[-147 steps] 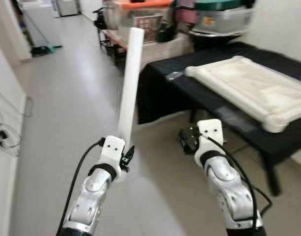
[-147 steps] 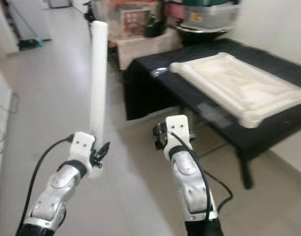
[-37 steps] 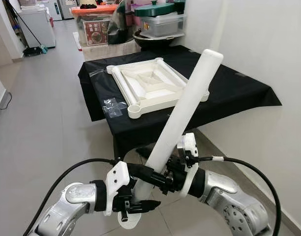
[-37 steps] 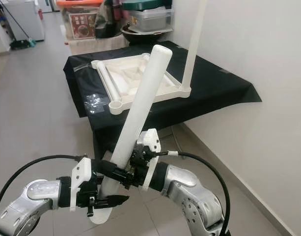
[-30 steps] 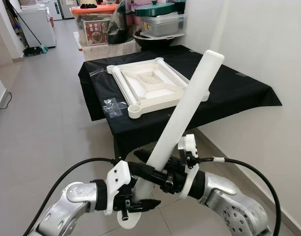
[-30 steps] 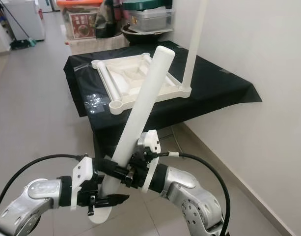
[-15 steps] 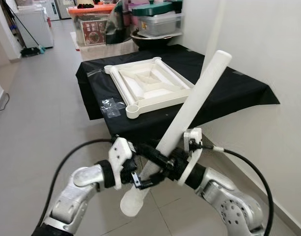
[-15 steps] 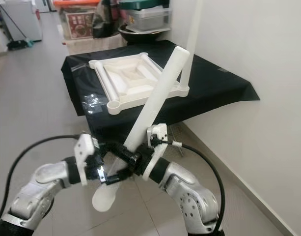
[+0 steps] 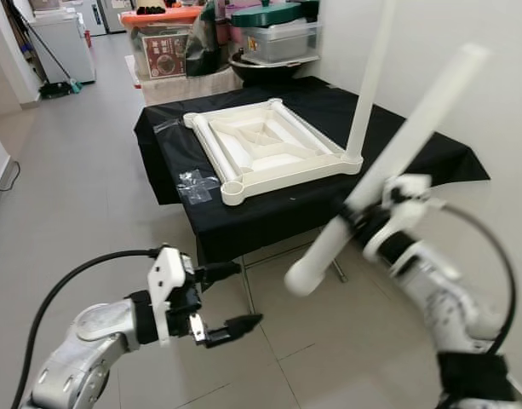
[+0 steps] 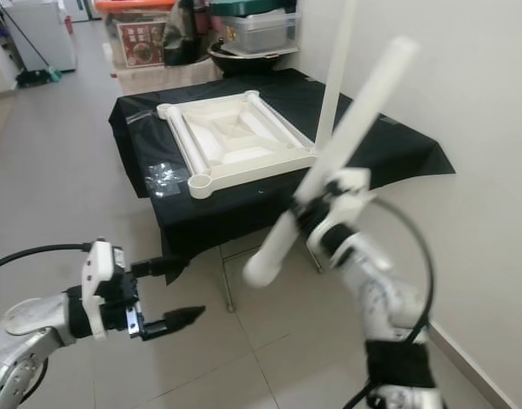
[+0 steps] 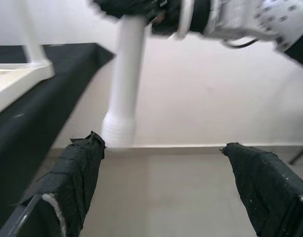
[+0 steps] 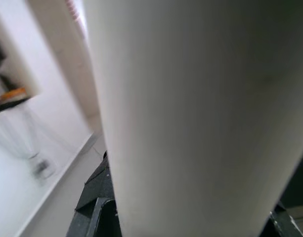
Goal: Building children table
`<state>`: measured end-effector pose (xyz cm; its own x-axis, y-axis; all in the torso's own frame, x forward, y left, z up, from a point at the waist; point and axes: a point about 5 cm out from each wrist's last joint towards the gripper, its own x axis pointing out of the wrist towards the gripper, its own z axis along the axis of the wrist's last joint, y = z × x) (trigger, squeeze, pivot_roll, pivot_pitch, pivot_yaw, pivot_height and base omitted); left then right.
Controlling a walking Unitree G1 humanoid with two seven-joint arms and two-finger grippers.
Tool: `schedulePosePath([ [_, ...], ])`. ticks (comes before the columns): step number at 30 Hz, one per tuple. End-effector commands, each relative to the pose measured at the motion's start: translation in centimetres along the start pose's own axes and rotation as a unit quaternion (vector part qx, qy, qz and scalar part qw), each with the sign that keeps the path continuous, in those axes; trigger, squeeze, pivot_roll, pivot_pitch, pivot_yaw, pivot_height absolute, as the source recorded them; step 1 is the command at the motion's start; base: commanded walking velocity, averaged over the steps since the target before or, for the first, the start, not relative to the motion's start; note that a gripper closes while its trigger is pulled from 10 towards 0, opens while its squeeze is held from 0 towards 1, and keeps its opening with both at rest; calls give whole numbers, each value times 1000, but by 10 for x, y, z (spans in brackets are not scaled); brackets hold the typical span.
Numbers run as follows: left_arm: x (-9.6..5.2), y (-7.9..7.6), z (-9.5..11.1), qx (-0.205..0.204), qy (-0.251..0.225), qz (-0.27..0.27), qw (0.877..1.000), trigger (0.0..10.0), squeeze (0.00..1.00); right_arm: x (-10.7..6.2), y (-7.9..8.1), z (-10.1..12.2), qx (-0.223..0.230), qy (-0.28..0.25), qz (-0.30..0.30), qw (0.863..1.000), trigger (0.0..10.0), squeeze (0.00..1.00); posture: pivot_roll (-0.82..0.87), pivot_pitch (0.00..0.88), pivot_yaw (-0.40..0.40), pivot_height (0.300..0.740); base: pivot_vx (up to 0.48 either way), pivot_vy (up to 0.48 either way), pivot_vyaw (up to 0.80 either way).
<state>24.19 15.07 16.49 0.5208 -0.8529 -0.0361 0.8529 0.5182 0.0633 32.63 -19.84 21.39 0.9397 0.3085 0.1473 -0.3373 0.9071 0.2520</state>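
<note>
Right gripper (image 9: 363,223) clamped around tilted white table leg (image 9: 388,162), left gripper (image 9: 231,298) spread wide, empty.

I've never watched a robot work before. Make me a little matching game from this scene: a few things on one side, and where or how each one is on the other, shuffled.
Things:
1. loose table leg
2. left gripper
3. tabletop
4. mounted leg

States:
A. lying upside down on the black cloth
B. standing upright in a corner of the tabletop
C. open, holding nothing, beside the table
D. tilted, gripped by the right gripper

Pairs: 1-D, 2-C, 3-A, 4-B
</note>
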Motion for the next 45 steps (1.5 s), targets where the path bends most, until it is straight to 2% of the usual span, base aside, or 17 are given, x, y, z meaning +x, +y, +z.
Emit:
schedulePosePath([
  [1,-6,21,-7,9,7,119,993,10000,0,6,-21,36,-24,-64,-82,994,0,0,-34,0,-16,740,0,0,0],
  [3,-6,21,-7,9,7,119,993,10000,0,6,-21,36,-24,-64,-82,994,0,0,-34,0,-16,740,0,0,0],
  [4,-7,26,-11,12,16,148,989,10000,0,7,-24,47,-21,-84,-96,992,0,0,-25,0,-17,740,0,0,0],
  [6,-7,26,-11,12,16,148,989,10000,0,7,-24,47,-21,-84,-96,992,0,0,-25,0,-17,740,0,0,0],
  [7,-5,25,-21,12,40,165,985,10000,0,9,-23,62,5,-113,-96,989,0,0,-36,0,-12,740,0,0,0],
  [9,-5,25,-21,12,40,165,985,10000,0,9,-23,62,5,-113,-96,989,0,0,-36,0,-12,740,0,0,0],
  [10,-4,22,-29,9,57,168,984,10000,0,11,-17,72,28,-133,-79,988,0,0,-36,0,-12,740,0,0,0],
  [11,-4,22,-29,9,57,168,984,10000,0,11,-17,72,28,-133,-79,988,0,0,-36,0,-12,740,0,0,0],
  [12,-3,19,-35,8,69,169,983,10000,0,13,-8,76,47,-143,-57,987,0,0,-36,0,-12,740,0,0,0],
  [13,-3,19,-35,8,69,169,983,10000,0,13,-8,76,47,-143,-57,987,0,0,-36,0,-12,740,0,0,0],
  [14,-3,16,-38,4,76,168,983,10000,0,16,6,72,67,-142,-20,987,0,0,-32,0,-12,740,0,0,0],
  [15,-3,16,-38,4,76,168,983,10000,0,16,6,72,67,-142,-20,987,0,0,-32,0,-12,740,0,0,0],
  [17,-4,15,-39,-2,78,166,983,10000,0,18,27,60,93,-129,30,987,0,0,-29,0,-11,740,0,0,0],
  [18,-4,15,-39,-2,78,166,983,10000,0,18,27,60,93,-129,30,987,0,0,-29,0,-11,740,0,0,0],
  [20,-5,15,-38,-4,79,164,983,10000,0,17,43,51,104,-114,77,985,0,0,-28,0,-9,740,0,0,0],
  [22,-5,15,-39,-3,79,166,983,10000,0,16,52,48,105,-106,104,983,0,0,-28,0,-9,740,0,0,0],
  [45,-3,10,-45,-17,80,167,983,10000,0,10,65,38,126,-80,145,978,0,0,-25,0,-11,740,0,0,0],
])
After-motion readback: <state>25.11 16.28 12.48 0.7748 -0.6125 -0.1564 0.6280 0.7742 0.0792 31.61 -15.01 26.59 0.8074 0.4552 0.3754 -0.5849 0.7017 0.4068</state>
